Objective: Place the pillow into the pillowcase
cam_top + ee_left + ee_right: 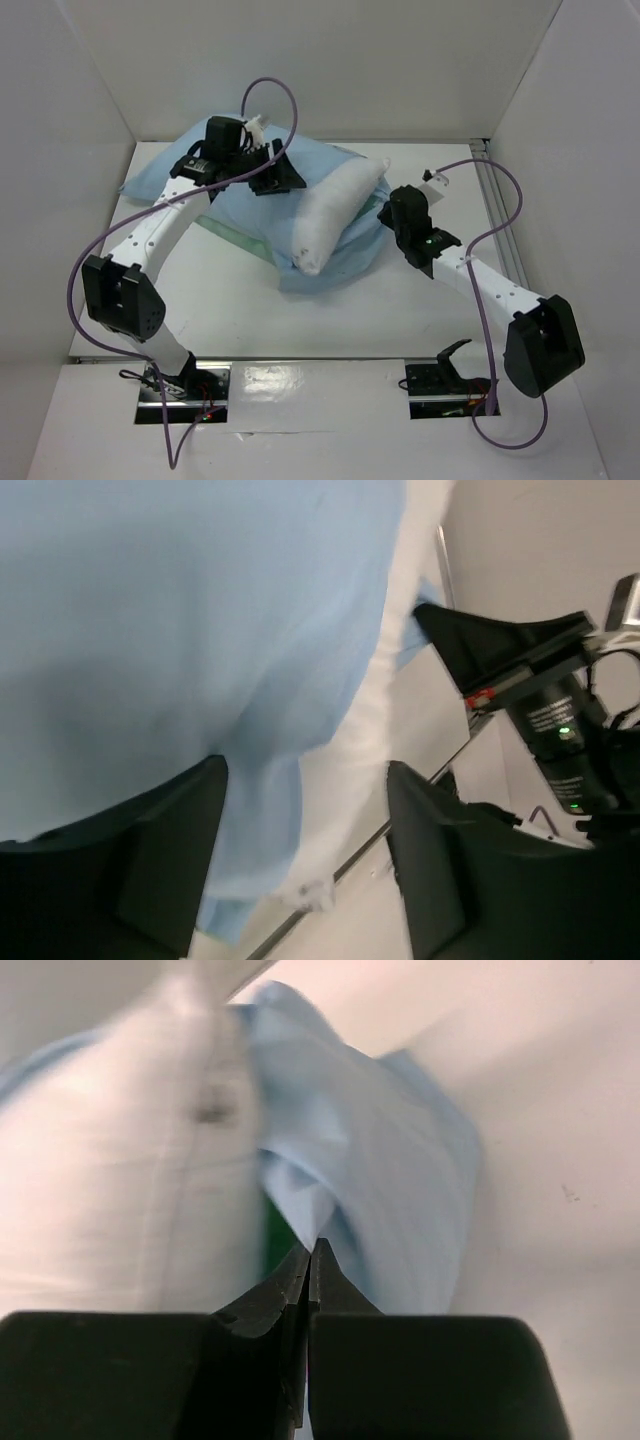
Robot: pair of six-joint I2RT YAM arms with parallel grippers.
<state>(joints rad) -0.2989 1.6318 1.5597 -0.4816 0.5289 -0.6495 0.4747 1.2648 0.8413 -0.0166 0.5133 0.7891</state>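
Although the pillow (335, 212) lies slantwise across the pillowcase (230, 195) mid-bench (220, 300), from above I cannot tell whether its far end is tucked inside; its near end is bare. The left claw (268, 172) hangs over the blue cloth on the pillow's left. The right claw (393, 215) sits just beside the pillow's right flank. Purple cables (272, 84) loop over the work, and the enclosure walls (60, 120) and a side rail (500, 215) hem it in.

From the left wrist, the claw stands wide, gripping nothing, with blue cloth draped close ahead. The other arm is near on the right, so a collision is the likely risk.

From the right wrist, the claw is pinched tight on what looks like a fold of the pillowcase, hard against the pillow. It is best to hold that fold firm, take the opposite lip on one layer only, and spread the mouth before drawing it over.
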